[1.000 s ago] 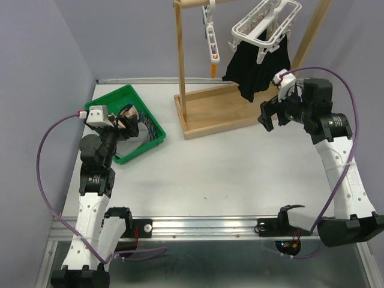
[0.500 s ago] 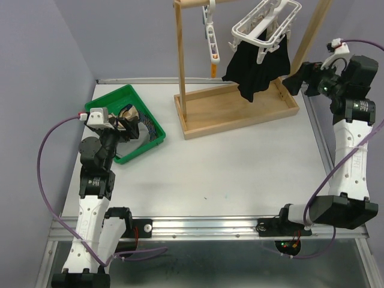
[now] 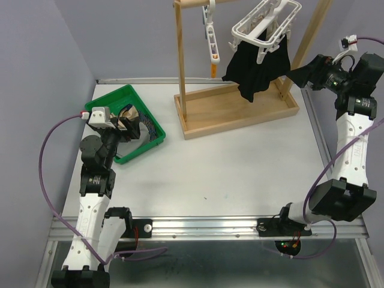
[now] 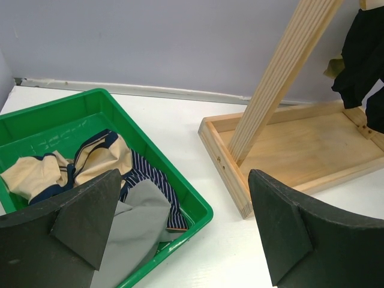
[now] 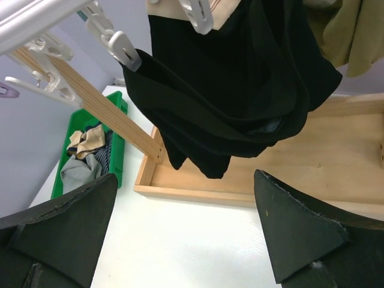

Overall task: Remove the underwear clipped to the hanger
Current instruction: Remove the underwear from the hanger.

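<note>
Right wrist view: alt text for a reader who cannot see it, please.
Black underwear hangs from white hanger clips, in front of the open right end effector. Beyond sit the wooden stand's base and a green bin holding other garments.

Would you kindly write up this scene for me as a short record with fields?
On hanger: black underwear, an olive piece beside it, clipped to the white clip hanger
In tray: striped, grey and tan underwear in the green tray
Left hand: open, over the tray, holding nothing
Right hand: open, beside the black underwear, not touching it
Rack: wooden stand
</note>
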Robot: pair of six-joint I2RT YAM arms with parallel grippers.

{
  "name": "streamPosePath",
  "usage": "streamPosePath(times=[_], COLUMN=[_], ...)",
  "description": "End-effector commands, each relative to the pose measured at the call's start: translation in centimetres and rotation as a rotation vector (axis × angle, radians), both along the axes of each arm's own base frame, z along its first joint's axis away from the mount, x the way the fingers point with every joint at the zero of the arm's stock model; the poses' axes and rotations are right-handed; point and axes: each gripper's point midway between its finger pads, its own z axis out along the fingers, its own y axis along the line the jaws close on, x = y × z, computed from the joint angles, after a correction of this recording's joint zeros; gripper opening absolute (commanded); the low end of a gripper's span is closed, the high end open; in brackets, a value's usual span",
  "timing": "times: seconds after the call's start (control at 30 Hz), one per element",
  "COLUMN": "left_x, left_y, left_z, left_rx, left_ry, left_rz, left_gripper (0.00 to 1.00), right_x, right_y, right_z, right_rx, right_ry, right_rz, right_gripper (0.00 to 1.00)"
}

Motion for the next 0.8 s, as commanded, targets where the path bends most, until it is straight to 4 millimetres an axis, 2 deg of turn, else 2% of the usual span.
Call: streamPosePath(times=[0.0, 0.13, 0.3, 0.53, 0.77], left_x=[0.0, 0.1, 0.0, 0.0, -0.1], left_y=[-0.1, -0.2, -0.2, -0.1, 0.1], left_z=[0.9, 0.9, 0.9, 0.9, 0.9], left_rx=[0.012, 0.012, 0.01, 0.012, 0.014], left_ry=[-0.047, -0.047, -0.047, -0.046, -0.046], left_rz=[-0.012, -0.015, -0.015, -0.014, -0.001], left_gripper=[0.99, 0.99, 0.99, 0.99, 0.99], right_x=[-0.4, -0.7, -0.6, 1.8, 3.6], right_y=[0.0, -0.3, 0.6, 3.7, 5.7], right_z=[4.0, 5.7, 7.2, 7.4, 8.0], right_rx=[-0.053, -0.086, -0.071, -0.084, -0.088], right_ry=[-0.146, -0.224, -0.272, -0.305, -0.315], right_rz=[-0.008, -0.062, -0.112, -0.175, -0.258], right_gripper=[1.0, 1.0, 1.0, 1.0, 1.0])
